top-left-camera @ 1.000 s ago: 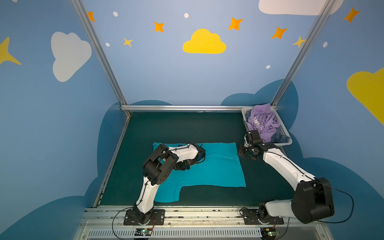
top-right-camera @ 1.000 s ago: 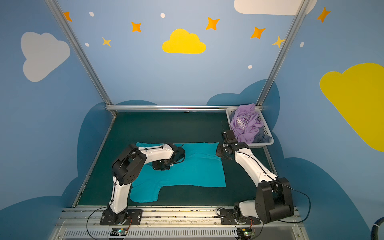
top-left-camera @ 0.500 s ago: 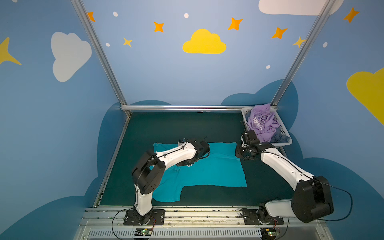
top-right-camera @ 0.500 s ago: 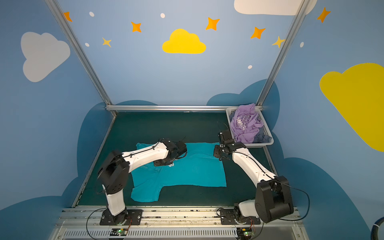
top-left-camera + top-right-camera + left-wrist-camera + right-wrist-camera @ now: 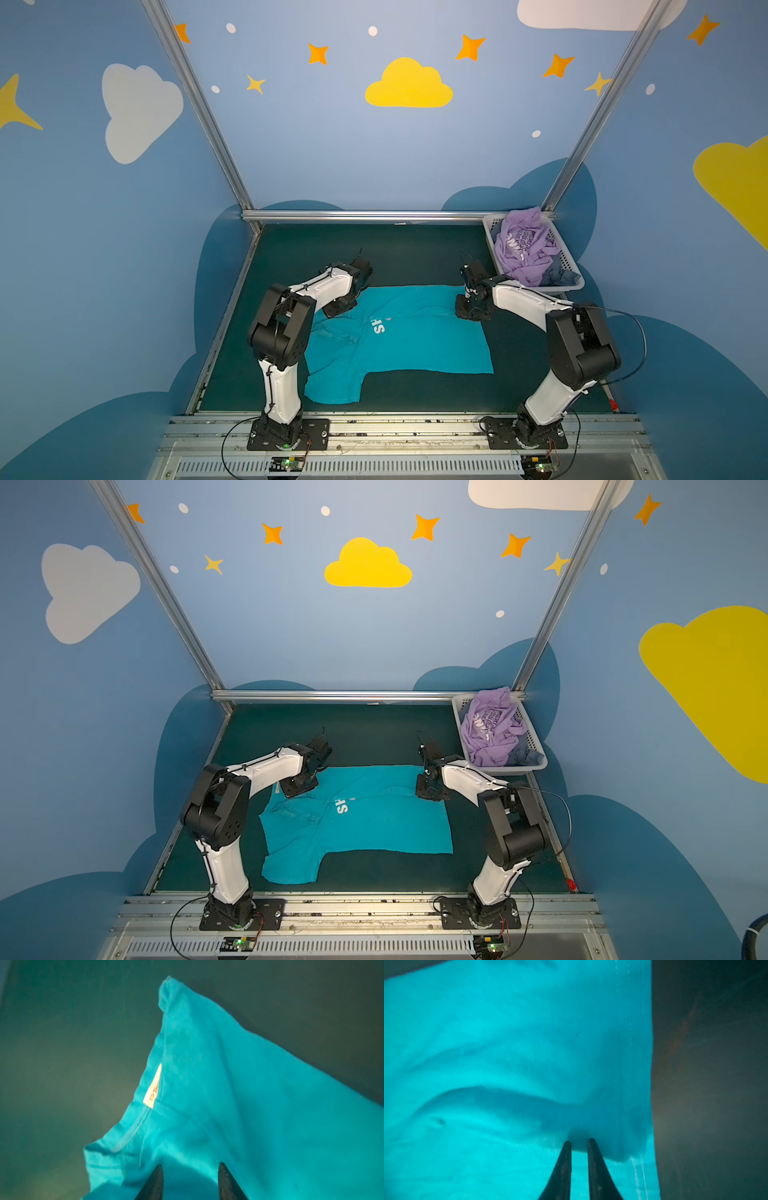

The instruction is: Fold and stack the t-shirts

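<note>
Stock as I see it from my console, placed from the white basket [image 5: 489, 232] [image 5: 457, 712].

1. Lavender t-shirt [image 5: 523, 249] [image 5: 490, 729]: crumpled inside the basket, heaped above its rim, white print facing up. A grey-blue cloth [image 5: 561, 276] lies beside it in the same basket.
2. Teal t-shirt [image 5: 415, 345] [image 5: 374, 825] [image 5: 228, 1095] [image 5: 508, 1043]: outside the basket, spread on the dark green mat [image 5: 415, 257]. One corner lies near the basket and the sleeve end well away from it. A few white letters [image 5: 378, 326] show at a fold, and my left wrist view shows a white label [image 5: 153, 1087] at the shirt's edge.
3. Right gripper [image 5: 469, 311] [image 5: 430, 791] [image 5: 578, 1140]: down on the shirt corner nearest the basket. Its fingertips are almost together and the cloth puckers at the tips, so I read it as pinching the shirt.
4. Left gripper [image 5: 338, 309] [image 5: 297, 789] [image 5: 190, 1164]: over the shirt end farthest from the basket, fingertips clearly apart above the cloth, nothing between them.
</note>
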